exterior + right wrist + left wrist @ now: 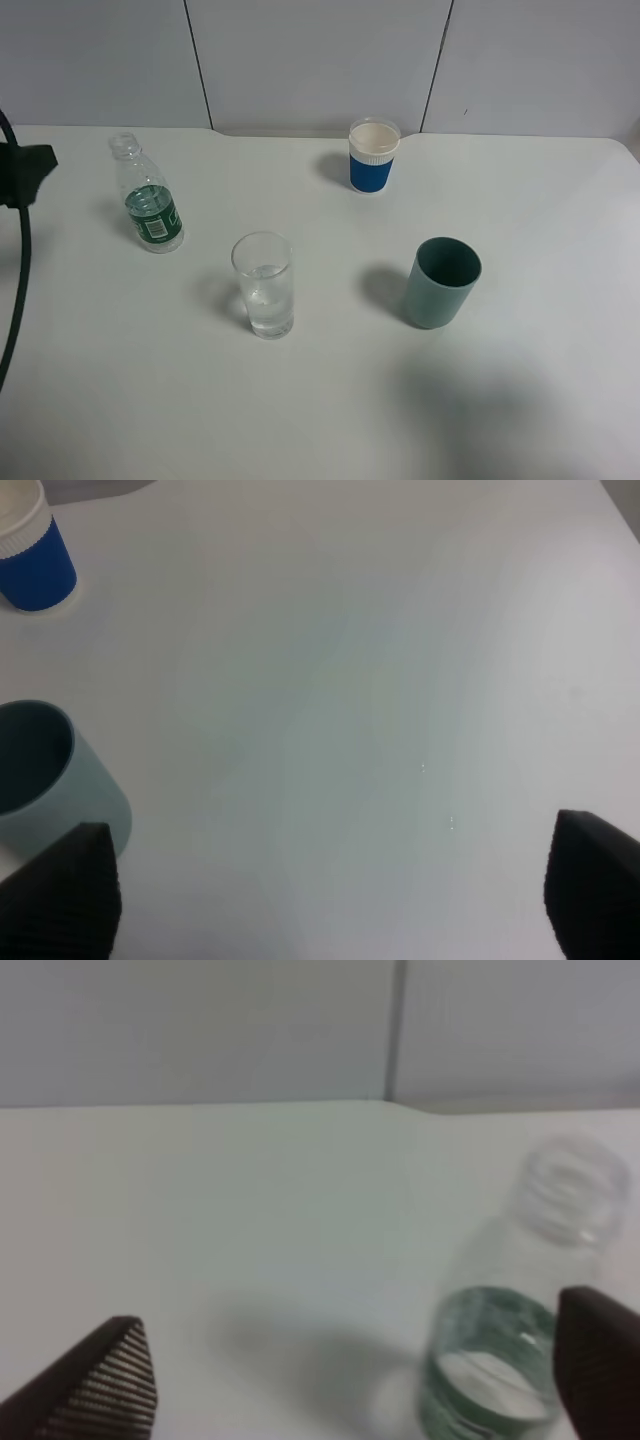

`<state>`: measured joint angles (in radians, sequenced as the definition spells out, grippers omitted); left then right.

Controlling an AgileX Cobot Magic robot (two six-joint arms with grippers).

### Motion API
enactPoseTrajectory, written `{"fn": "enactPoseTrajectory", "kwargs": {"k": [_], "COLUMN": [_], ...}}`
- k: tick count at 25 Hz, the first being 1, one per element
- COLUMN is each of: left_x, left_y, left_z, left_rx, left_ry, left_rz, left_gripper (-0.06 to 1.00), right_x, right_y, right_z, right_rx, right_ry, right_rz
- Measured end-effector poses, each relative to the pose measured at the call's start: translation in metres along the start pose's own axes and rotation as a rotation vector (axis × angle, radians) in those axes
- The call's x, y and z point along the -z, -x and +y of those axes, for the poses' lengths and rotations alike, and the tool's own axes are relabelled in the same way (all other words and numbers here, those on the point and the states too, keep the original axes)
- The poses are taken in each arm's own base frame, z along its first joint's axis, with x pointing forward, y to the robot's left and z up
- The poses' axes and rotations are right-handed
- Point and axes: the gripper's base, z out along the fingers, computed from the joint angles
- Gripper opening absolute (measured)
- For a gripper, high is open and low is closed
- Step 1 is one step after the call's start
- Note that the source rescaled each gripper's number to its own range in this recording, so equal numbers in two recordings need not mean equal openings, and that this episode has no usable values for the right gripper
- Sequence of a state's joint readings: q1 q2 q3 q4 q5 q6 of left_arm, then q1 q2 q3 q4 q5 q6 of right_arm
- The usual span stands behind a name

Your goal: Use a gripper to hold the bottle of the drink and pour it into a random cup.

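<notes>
The bottle (pixel 150 205) stands upright and uncapped at the table's left, clear with a green-and-white label and some liquid low inside. The clear glass (pixel 264 285) stands in the middle front with a little clear liquid in it. My left gripper (pixel 350 1380) is open and empty. The bottle (pixel 510 1330) stands beyond the gripper's fingertips (pixel 600 1360), not gripped. In the high view only a black part of the left arm (pixel 25 170) shows at the left edge. My right gripper (pixel 325 890) is open and empty above bare table.
A blue cup with a white rim (pixel 374 155) stands at the back middle and shows in the right wrist view (pixel 32 550). A teal cup (pixel 441 282) stands right of the glass, well away from the right fingertips (pixel 60 890). A black cable (pixel 20 290) hangs at the left edge.
</notes>
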<state>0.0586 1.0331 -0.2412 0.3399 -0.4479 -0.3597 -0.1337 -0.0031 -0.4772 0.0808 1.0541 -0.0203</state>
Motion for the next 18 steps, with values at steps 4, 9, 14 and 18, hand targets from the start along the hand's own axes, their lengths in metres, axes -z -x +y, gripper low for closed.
{"fn": "enactPoseTrajectory", "kwargs": {"k": [4,9,14,18], "left_x": [0.019,0.05,0.083,0.11], "left_y": [0.048,0.078,0.087,0.082], "left_z": [0.008,0.012,0.01,0.008], "left_rx": [0.045,0.063,0.013,-0.001], "left_ry": [0.15,0.271,0.301,0.318], "left_rz": [0.07,0.168,0.28,0.339], "left_gripper": [0.6,0.6,0.6,0.6], "right_x": [0.0,0.0,0.0,0.0], "right_y": [0.0,0.0,0.0,0.0], "right_z": [0.0,0.0,0.0,0.0], "right_rx": [0.0,0.0,0.0,0.0], "right_ry": [0.0,0.0,0.0,0.0], "right_rz": [0.0,0.0,0.0,0.0]}}
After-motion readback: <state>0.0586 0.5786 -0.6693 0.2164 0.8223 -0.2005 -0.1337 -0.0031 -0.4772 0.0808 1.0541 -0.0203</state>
